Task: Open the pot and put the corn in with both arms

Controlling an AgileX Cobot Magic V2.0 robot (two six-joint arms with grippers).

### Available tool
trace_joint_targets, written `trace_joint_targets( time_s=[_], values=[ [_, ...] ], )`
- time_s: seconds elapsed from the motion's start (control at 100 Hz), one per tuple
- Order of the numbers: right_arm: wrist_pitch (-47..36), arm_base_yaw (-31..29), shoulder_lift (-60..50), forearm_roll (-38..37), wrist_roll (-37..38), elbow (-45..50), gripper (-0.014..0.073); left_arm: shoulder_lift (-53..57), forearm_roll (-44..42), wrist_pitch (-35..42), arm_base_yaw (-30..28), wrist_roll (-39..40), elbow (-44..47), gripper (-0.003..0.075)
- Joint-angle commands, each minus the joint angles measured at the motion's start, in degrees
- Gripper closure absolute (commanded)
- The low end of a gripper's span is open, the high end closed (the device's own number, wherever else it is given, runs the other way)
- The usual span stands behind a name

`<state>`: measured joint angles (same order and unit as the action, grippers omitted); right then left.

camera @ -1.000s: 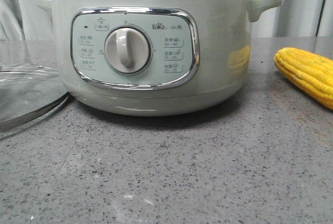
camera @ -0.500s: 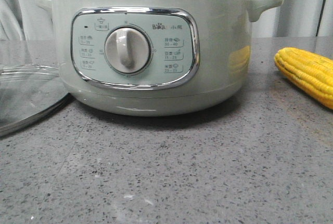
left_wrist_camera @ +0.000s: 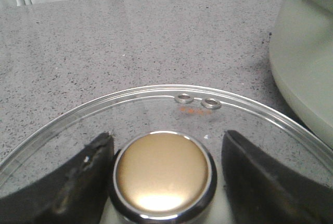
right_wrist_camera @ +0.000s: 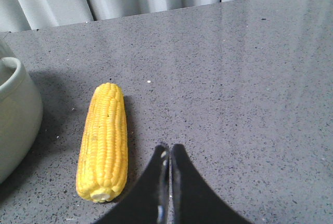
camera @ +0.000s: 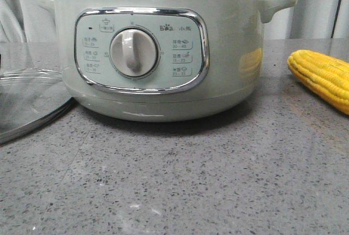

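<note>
One pot (camera: pixel 163 49) stands uncovered at centre of the bench (camera: pixel 191 180), its top rim inside the frame. One glass lid (camera: pixel 27 101) lies at the pot's left, partly out of view; the left gripper (left_wrist_camera: pixel 164 177) has its jaws spread wide either side of the lid's knob (left_wrist_camera: pixel 162 174). One corn (camera: pixel 322 77) lies right of the pot, apart from it, its end cropped. The right gripper (right_wrist_camera: pixel 169 154), jaws pressed together and empty, hovers just beside the cob. Open bench lies nearer.
</note>
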<state>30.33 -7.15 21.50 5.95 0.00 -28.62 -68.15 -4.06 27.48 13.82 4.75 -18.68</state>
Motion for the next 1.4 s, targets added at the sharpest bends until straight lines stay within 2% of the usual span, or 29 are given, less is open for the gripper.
trace_joint_targets(
  time_s=[0.0, 0.2, 0.34, 0.47, 0.61, 0.77, 1.1, 1.39],
  values=[
    [-4.4, -0.2, 1.0, 0.5, -0.4, -1.8, 0.0657, 1.1, 0.1, 4.9, 0.5, -0.1, -1.8, 0.0289],
    [-3.8, -0.2, 1.4, 0.6, -0.4, -2.4, 0.0633, 5.0, 0.1, 5.5, 0.5, -0.1, -1.8, 0.0289],
    [-2.1, -0.2, 3.7, 0.7, -0.5, -4.0, 0.0519, 9.7, 0.1, 5.1, 0.5, -0.1, -1.9, 0.0289],
    [-0.5, 1.0, 8.0, 0.7, -0.5, -6.4, 0.0372, 14.1, 0.1, 4.8, 0.5, -0.1, -1.9, 0.0289],
    [1.8, 3.5, 14.5, 0.7, -0.5, -9.8, 0.0295, 18.7, 0.1, 4.2, 0.5, -0.1, -1.9, 0.0289],
    [5.7, 5.6, 23.6, 0.7, -0.5, -14.8, 0.029, 24.5, 0.1, 4.2, 0.5, 0.0, -1.9, 0.0289],
    [22.9, 7.6, 43.9, 0.5, -0.6, -30.8, 0.029, 30.7, 0.1, 4.0, 0.5, 0.0, -1.9, 0.0289],
    [25.2, 12.5, 54.0, 0.5, -0.8, -37.6, 0.029, 30.7, 0.1, 3.7, 0.5, 0.0, -1.9, 0.029]
  ],
)
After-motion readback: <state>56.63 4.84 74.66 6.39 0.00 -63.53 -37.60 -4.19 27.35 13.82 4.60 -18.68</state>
